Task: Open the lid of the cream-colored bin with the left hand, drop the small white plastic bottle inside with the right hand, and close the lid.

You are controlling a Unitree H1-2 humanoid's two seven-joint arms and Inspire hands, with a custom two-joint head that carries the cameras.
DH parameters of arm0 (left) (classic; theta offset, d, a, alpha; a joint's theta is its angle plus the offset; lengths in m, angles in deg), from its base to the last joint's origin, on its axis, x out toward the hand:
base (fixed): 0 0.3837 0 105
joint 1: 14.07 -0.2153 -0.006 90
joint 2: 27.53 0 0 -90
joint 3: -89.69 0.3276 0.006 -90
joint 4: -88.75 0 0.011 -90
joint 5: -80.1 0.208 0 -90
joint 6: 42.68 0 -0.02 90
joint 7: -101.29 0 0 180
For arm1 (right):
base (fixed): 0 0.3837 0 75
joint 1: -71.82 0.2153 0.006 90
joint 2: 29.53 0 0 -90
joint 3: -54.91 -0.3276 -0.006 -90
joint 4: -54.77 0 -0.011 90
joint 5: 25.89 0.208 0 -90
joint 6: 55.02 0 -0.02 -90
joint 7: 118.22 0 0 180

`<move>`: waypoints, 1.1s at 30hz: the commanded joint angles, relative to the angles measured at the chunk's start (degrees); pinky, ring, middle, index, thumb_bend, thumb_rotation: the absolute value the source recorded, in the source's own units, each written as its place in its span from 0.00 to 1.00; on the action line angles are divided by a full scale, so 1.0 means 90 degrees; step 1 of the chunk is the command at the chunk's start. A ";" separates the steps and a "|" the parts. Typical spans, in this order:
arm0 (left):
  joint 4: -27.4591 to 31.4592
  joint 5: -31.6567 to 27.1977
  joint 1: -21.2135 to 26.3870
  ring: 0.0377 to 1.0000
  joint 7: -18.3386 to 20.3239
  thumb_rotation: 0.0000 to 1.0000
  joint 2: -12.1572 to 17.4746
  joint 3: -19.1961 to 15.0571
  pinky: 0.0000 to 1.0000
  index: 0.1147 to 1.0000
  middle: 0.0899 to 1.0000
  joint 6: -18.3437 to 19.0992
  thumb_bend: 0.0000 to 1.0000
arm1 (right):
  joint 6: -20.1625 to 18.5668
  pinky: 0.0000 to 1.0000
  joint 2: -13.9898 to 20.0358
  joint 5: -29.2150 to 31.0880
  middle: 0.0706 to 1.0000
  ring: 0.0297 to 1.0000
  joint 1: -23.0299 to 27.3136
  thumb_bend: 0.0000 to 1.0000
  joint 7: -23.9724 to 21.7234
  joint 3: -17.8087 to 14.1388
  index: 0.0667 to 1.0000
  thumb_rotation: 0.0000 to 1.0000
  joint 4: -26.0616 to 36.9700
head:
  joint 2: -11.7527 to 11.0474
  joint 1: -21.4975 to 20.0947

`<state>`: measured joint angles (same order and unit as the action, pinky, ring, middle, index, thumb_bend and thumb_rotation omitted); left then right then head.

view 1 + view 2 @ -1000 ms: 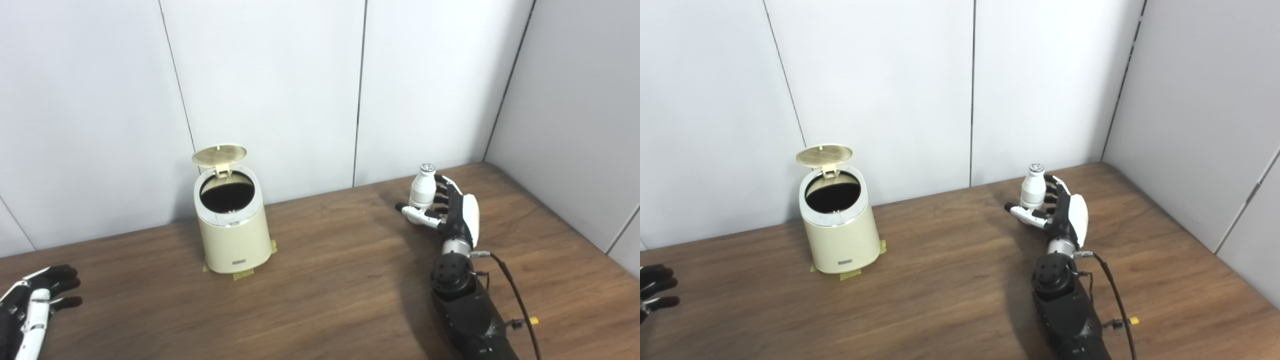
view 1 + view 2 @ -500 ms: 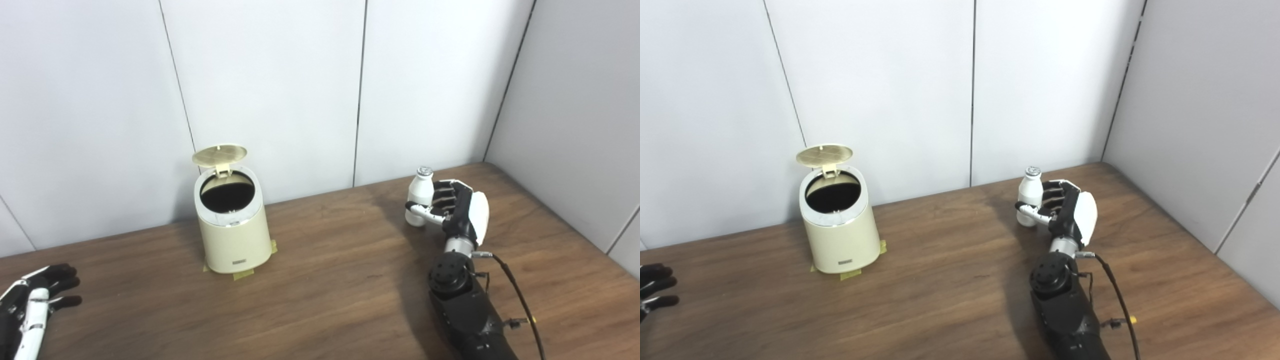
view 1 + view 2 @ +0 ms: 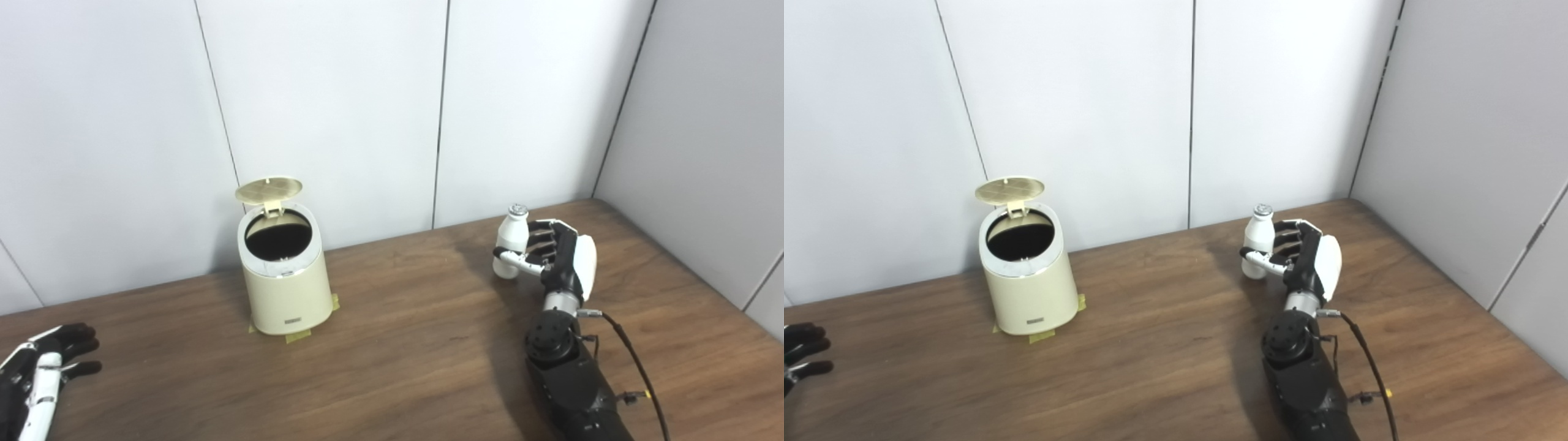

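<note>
The cream-colored bin (image 3: 285, 288) stands on the wooden table (image 3: 404, 343) at left of centre, fixed with tape at its base. Its lid (image 3: 269, 190) is tipped up and back, so the dark inside shows. The small white plastic bottle (image 3: 509, 248) with a silver cap is upright at the right. My right hand (image 3: 560, 257) is shut on the bottle, fingers and thumb wrapped round its body, and holds it slightly tilted on the table. My left hand (image 3: 37, 376) lies open and empty at the bottom left corner, far from the bin.
White wall panels (image 3: 343, 110) close off the table's back edge, and a grey panel (image 3: 710, 141) closes the right side. A black cable (image 3: 637, 367) runs along my right forearm.
My right hand closed its fingers round the bottle, then shifted it slightly left. The left hand and the bin have not moved.
</note>
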<state>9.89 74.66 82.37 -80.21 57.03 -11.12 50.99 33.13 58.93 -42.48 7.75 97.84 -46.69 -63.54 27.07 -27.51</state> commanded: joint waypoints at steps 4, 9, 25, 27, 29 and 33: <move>0.0267 0.0106 0.0227 0.67 -0.0030 0.57 0.0003 0.0050 0.57 0.59 0.64 -0.0078 0.26 | 0.0181 0.31 0.0113 -0.0225 0.39 0.37 0.0182 0.52 -0.0120 0.0233 0.47 0.00 0.0588 | -0.0006 0.0085; 0.0327 0.0226 0.0229 0.67 -0.0078 0.55 -0.0070 0.0102 0.58 0.59 0.64 -0.0065 0.26 | 0.0081 0.21 0.0082 -0.0250 0.38 0.26 0.0123 0.52 -0.0470 0.0450 0.47 0.00 0.1092 | 0.0005 0.0238; 0.0771 0.0345 0.0180 0.73 -0.0150 0.55 -0.0365 0.0291 0.68 0.64 0.69 0.0122 0.19 | -0.1131 0.28 -0.0547 -0.0642 0.39 0.34 -0.0134 0.53 -0.1974 0.1441 0.48 0.00 0.3143 | 0.0163 0.0993; 0.0781 0.0391 0.0176 0.73 -0.0165 0.51 -0.0408 0.0317 0.68 0.64 0.69 0.0082 0.15 | -0.1217 0.29 -0.0604 -0.0658 0.39 0.34 -0.0117 0.52 -0.2106 0.1476 0.48 0.00 0.3335 | 0.0174 0.1092; 0.0749 0.0481 0.0174 0.73 -0.0126 0.50 -0.0394 0.0372 0.69 0.65 0.69 -0.0039 0.13 | -0.1323 0.30 -0.0664 -0.0672 0.42 0.37 -0.0076 0.52 -0.2250 0.1507 0.48 0.00 0.3517 | 0.0188 0.1245; 0.0680 0.0656 0.0170 0.73 -0.0142 0.55 -0.0418 0.0457 0.69 0.66 0.69 -0.0203 0.13 | -0.1407 0.28 -0.0668 -0.0740 0.43 0.37 -0.0013 0.52 -0.2469 0.1555 0.49 0.00 0.3701 | 0.0192 0.1493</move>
<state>14.63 79.75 82.27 -81.08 53.41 -7.24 51.71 19.89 52.67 -48.05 4.51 75.86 -32.85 -32.44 28.74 -14.86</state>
